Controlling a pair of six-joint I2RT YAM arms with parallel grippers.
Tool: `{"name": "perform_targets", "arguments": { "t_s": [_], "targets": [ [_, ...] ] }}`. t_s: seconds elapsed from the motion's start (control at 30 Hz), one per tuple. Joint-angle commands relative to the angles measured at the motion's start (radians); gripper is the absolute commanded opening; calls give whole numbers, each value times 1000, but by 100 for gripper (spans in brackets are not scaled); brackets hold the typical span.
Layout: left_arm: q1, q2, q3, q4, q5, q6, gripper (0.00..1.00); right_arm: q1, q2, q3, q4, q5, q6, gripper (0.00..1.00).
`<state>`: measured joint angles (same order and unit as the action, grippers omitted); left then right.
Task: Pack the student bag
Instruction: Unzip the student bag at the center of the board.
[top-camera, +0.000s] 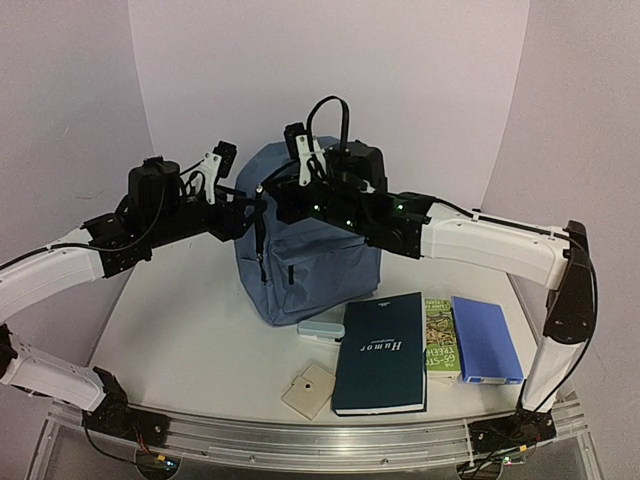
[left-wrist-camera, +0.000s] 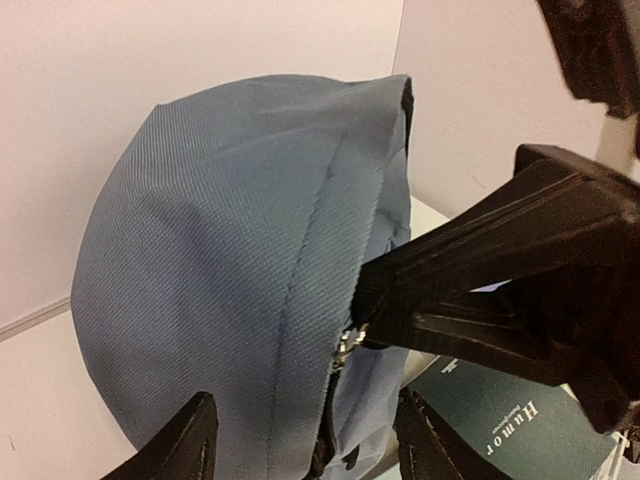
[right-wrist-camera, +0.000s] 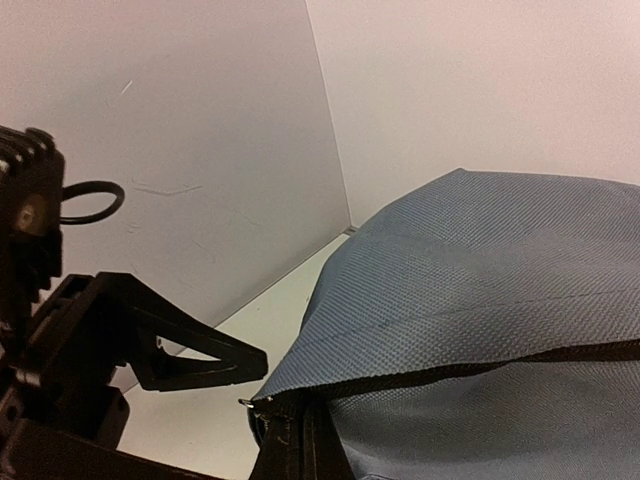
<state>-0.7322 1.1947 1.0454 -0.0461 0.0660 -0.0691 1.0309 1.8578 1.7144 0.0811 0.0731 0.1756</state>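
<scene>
The student bag (top-camera: 310, 250), slate-blue with black zippers, stands upright at the middle of the table. My right gripper (top-camera: 284, 205) reaches in from the right and is shut on the zipper at the bag's upper left edge. In the right wrist view its fingers (right-wrist-camera: 295, 445) pinch the black zipper tape beside a small metal ring (right-wrist-camera: 245, 403). My left gripper (left-wrist-camera: 310, 445) is open just left of that spot, with its fingers (left-wrist-camera: 185, 445) on either side of the bag's seam (left-wrist-camera: 300, 300) and nothing gripped. The bag's inside is hidden.
In front of the bag lie a dark green book titled Humor (top-camera: 380, 355), a green patterned book (top-camera: 441, 335), a blue box (top-camera: 485, 338), a small white-and-blue case (top-camera: 322, 331) and a beige square (top-camera: 308, 390). Walls close in behind and on both sides.
</scene>
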Motion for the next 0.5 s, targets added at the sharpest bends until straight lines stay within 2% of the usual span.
{"name": "perform_targets", "arguments": {
  "t_s": [0.0,0.1,0.3,0.37,0.47],
  "targets": [
    [4,37,45,10,-57,61,52,4,-67,-1,42,-1,13,0],
    [4,46,44,29,-57,62,40,4,-73,-1,40,15,16,0],
    [4,36,11,73,-107,43,4,2,-87,-9,26,164,32,0],
    [4,31,3,69,-123,35,0,1,-93,-7,16,240,37,0],
    [4,23,-10,56,-152,28,0,1,-102,2,-2,386,30,0]
  ]
}}
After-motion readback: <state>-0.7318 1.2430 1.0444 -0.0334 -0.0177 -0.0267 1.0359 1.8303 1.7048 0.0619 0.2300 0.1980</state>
